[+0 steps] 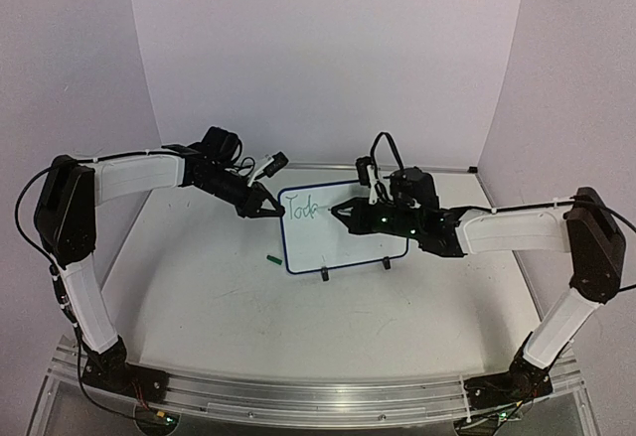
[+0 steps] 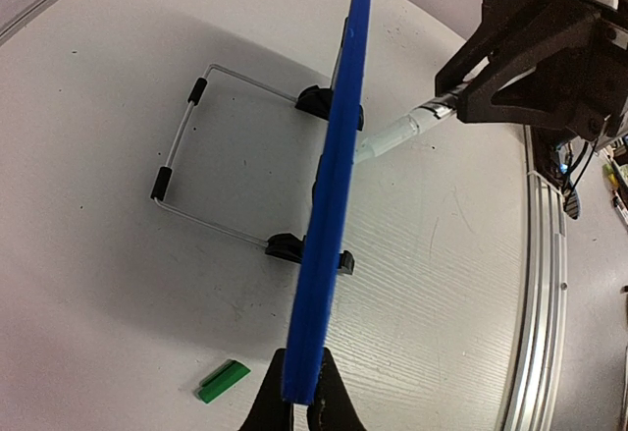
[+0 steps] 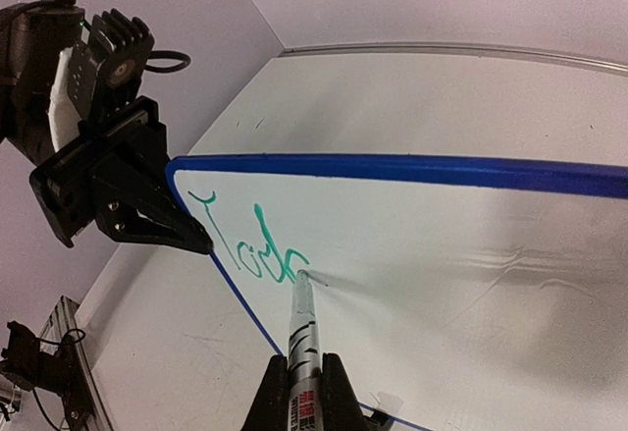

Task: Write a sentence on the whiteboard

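The whiteboard (image 1: 348, 232) stands upright on black wire feet at the table's middle, with a blue border. Green letters "Toda" (image 1: 303, 208) are on its upper left; they also show in the right wrist view (image 3: 245, 249). My left gripper (image 1: 273, 208) is shut on the board's left edge (image 2: 324, 244), seen edge-on in the left wrist view. My right gripper (image 1: 343, 210) is shut on a marker (image 3: 302, 343), whose tip (image 3: 301, 276) touches the board just after the last letter. The marker also shows in the left wrist view (image 2: 397, 134).
A green marker cap (image 1: 271, 257) lies on the table left of the board's lower corner; it also shows in the left wrist view (image 2: 222, 381). The wire stand (image 2: 186, 136) extends behind the board. Purple walls close the back and sides.
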Motion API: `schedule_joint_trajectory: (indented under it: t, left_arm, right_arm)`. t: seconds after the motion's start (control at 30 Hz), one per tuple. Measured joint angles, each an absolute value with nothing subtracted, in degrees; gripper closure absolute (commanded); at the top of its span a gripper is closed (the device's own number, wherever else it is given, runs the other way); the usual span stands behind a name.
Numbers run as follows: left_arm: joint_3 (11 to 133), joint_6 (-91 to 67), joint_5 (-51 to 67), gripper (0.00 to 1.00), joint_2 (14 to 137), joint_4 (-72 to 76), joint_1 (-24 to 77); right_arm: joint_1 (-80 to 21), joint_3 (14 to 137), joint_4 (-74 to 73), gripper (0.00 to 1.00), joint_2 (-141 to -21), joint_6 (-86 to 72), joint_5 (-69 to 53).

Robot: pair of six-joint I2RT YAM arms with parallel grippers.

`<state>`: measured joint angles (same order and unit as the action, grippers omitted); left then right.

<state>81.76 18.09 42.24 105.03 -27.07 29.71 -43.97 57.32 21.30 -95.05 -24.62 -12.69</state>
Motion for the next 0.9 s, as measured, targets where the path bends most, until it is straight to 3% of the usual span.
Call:
schedule_joint_trajectory:
  t: [0.9]
  left_arm:
    - [81.76,18.11,42.24,1.00,105.03,-27.09,29.74]
  right_arm:
    - [-43.94,57.05,21.29,1.00,-94.50,-24.74,-12.25]
